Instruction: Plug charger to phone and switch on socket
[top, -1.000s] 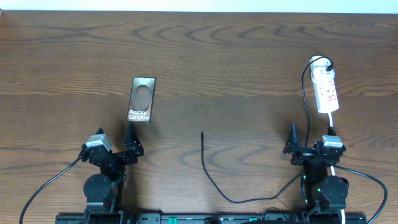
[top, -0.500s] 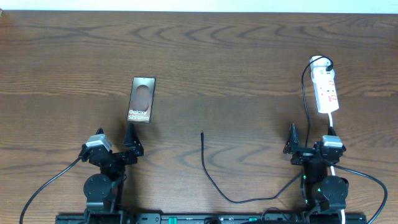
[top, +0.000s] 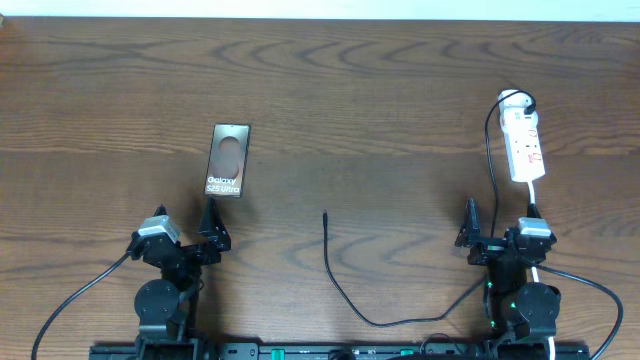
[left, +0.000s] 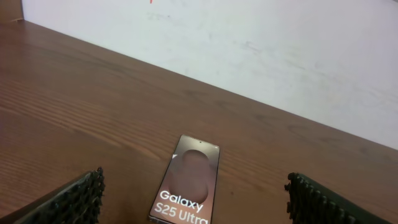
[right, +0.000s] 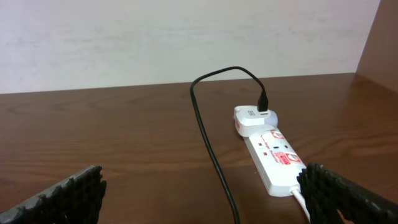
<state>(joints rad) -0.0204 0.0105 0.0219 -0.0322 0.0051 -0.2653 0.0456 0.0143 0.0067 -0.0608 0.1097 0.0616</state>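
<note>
At the near edge of a dark wooden table, two robot arms sit folded, one on each side. The left gripper (top: 185, 232) has its jaws spread wide and holds nothing; in its wrist camera the two ribbed fingers (left: 71, 199) frame the phone. The right gripper (top: 498, 235) is just as wide and just as empty.

Just beyond the left gripper lies the phone (top: 228, 160), flat on the table (top: 380, 80), its white "Galaxy S25 Ultra" lettering at the end nearer the arm. Beyond the right gripper lies the socket (top: 524, 148), a white power strip pointing away from the arm. A white adapter (top: 512, 100) sits in its far end with the black charger (top: 340, 290) cable plugged into it.

That cable runs back past the right arm, curves along the near edge and ends in a slim connector tip (top: 325, 215) lying loose mid-table, between the arms and well apart from the phone.

By my reading, the task has not started. The tip has to be picked up and pushed into the phone, then the socket switched on. Whether its switch is on or off is too small to tell.
</note>
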